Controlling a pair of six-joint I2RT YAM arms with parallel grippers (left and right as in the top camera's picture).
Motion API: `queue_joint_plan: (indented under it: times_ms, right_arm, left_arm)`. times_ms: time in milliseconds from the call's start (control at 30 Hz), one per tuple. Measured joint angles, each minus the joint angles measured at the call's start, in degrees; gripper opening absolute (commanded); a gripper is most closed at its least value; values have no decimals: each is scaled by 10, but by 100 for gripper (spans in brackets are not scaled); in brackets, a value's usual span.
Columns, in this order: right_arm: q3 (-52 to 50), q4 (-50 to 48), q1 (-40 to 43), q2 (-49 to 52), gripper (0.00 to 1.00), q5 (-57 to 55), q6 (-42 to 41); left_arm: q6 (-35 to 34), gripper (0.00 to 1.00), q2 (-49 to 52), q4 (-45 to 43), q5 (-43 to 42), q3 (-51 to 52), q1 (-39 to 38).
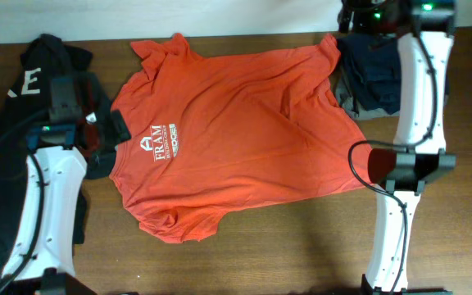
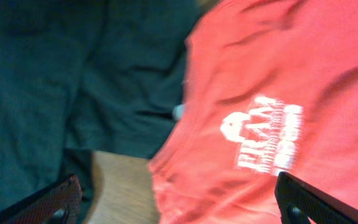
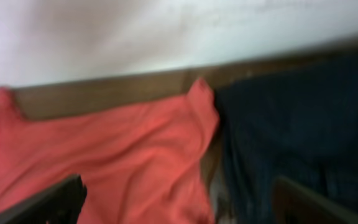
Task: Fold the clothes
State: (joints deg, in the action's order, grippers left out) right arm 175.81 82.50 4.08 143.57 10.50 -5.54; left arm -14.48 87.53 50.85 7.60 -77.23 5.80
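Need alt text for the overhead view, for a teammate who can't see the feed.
An orange-red T-shirt lies spread out, small white logo up, across a wooden table. Dark garments are heaped at the left edge and a dark pile sits by the far right corner. The white left arm and right arm flank it.

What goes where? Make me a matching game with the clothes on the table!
Things:
1. orange T-shirt
2. white logo
3. dark clothes pile
4. folded dark clothes

Places:
A. far right corner
B. printed on the shirt
C. spread out in the middle
D. left side

Pairs: 1-C, 2-B, 3-D, 4-A.
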Motion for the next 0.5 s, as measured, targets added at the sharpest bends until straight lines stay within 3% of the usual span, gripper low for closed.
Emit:
queue_joint_plan:
  times_ms: [200,500]
  right_arm:
    - [31,139,-5,-84,99,0,-31]
    - [18,144,-75,-207,98,-26,-49]
  left_arm:
    - [18,99,-30,55,-63,-57,-18]
    - [12,99,-137,138,-67,-61,-97]
